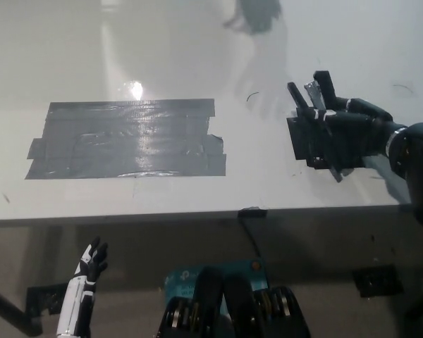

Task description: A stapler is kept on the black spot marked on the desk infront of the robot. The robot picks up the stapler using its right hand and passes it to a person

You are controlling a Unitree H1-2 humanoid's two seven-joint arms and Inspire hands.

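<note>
My black right hand (pixel 331 134) hovers over the right part of the white desk (pixel 197 56), fingers closed around the stapler. At the picture's top edge there is a dark blurred shape (pixel 257 14), with a faint shadow on the desk below it; what it is cannot be told. The grey tape patch (pixel 127 137) on the desk's left half lies bare, with nothing on it. Below the desk's front edge, at the lower left, my white left hand (pixel 90 264) rests with its fingers apart.
The desk's front edge (pixel 162 215) runs across the picture's middle. A small black clip with a cable (pixel 252 215) hangs at that edge. A thin dark scratch mark (pixel 252 96) lies on the desk between the patch and my right hand.
</note>
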